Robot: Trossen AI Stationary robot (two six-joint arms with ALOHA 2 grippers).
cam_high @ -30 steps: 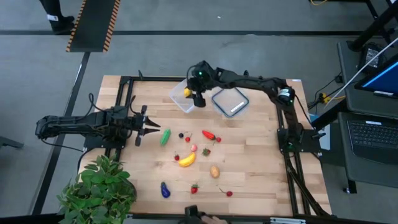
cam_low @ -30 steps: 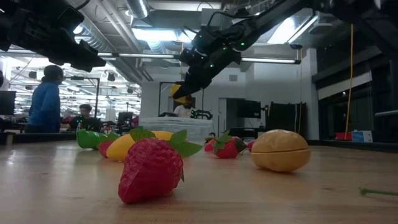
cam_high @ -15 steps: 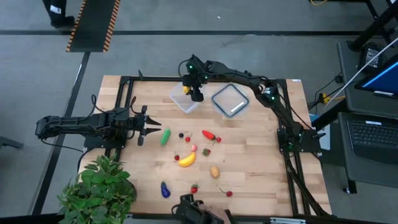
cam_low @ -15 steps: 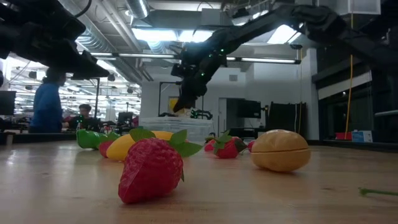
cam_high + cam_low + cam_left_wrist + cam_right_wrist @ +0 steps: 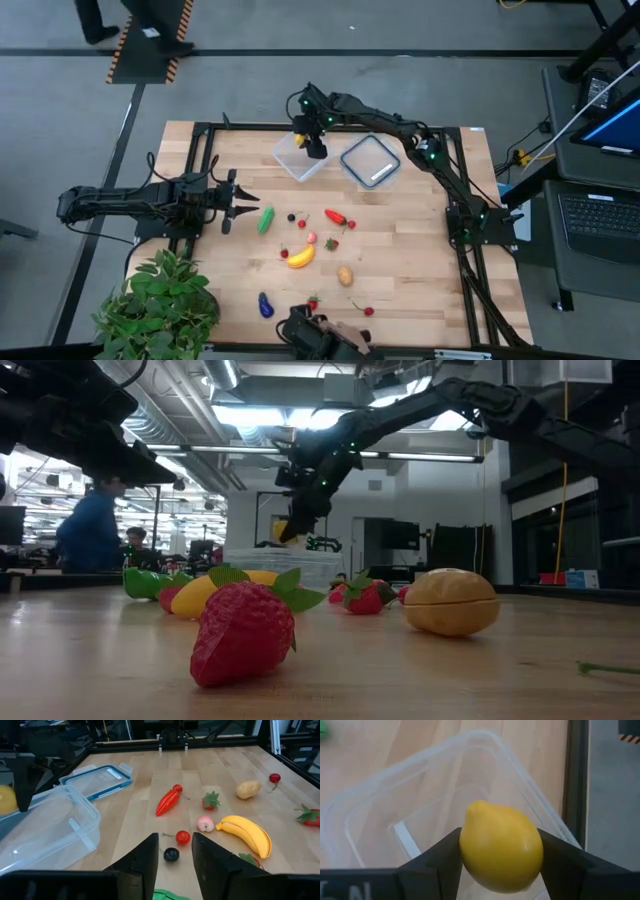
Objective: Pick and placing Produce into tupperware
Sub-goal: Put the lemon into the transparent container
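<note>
The tupperware (image 5: 301, 157), a clear square tub, was seen near the far edge of the wooden table (image 5: 400, 290), with its flat lid (image 5: 371, 162) lying just beside it on the right arm's side. Above the tub, the right gripper (image 5: 314, 146) was held with its fingers closed on a yellow lemon (image 5: 501, 846), each finger pressed against one side of the fruit. In the right wrist view the tub's open floor and walls were seen directly beneath the lemon, so the fruit was judged to lie straight over the opening, and the coming move was judged to turn on that vertical line: a release or a short descent would be all that was called for. The lemon's long axis was seen running roughly along the fingers, though its exact tilt could not be told. The left gripper (image 5: 235, 203) was held well above the table's left side, far from the tub but just beside a green vegetable (image 5: 265, 220); its fingers were seen apart with a narrow gap and nothing between them, pointed towards the scattered produce. Of that produce, a banana (image 5: 301, 257), a red pepper (image 5: 336, 216), a potato-like piece (image 5: 345, 275), a purple piece (image 5: 265, 305), a strawberry (image 5: 313, 301) and small red berries (image 5: 368, 310) were left on the table's middle and near side, well apart from the tub. The left arm was judged nearer to most of these, the right arm nearer to the tub.
</note>
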